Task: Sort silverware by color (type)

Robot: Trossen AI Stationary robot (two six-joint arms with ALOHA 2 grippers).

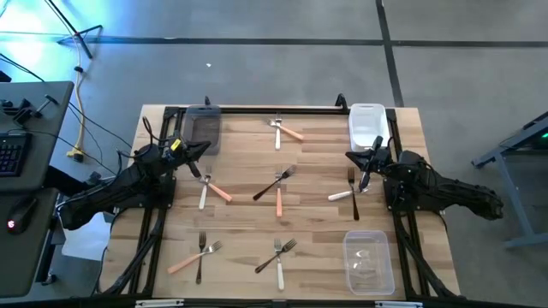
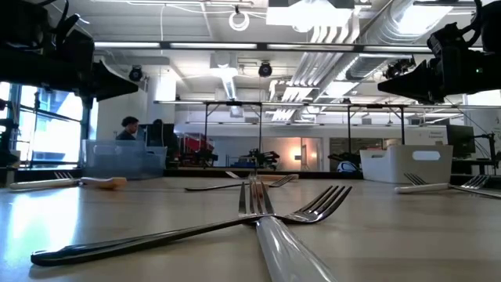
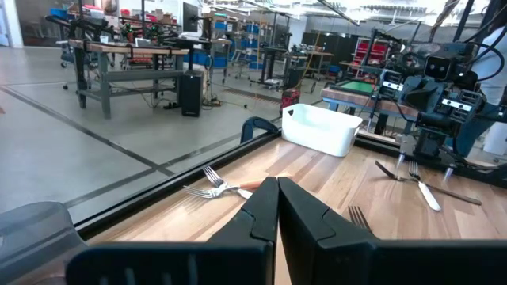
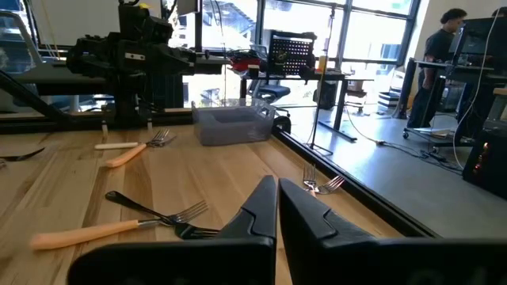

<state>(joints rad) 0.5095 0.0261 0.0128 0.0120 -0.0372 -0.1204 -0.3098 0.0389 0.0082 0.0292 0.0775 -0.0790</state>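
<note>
Small forks with orange, white or dark handles lie flat on the wooden table (image 1: 317, 222), mostly in crossed pairs. One pair lies at the far middle (image 1: 281, 131). Others lie by the left arm (image 1: 211, 189), at the centre (image 1: 277, 188), by the right arm (image 1: 349, 190), at the near left (image 1: 197, 253) and at the near middle (image 1: 278, 255). My left gripper (image 1: 205, 147) (image 3: 277, 194) hovers shut and level at the far left. My right gripper (image 1: 348, 155) (image 4: 277, 194) hovers shut and level at the far right. Neither holds anything.
A grey bin (image 1: 203, 128) stands at the far left, a white bin (image 1: 366, 124) at the far right, and a clear bin (image 1: 368, 261) at the near right. A black frame (image 1: 274, 109) runs along the table's far edge. A person (image 4: 440, 63) stands in the room beyond.
</note>
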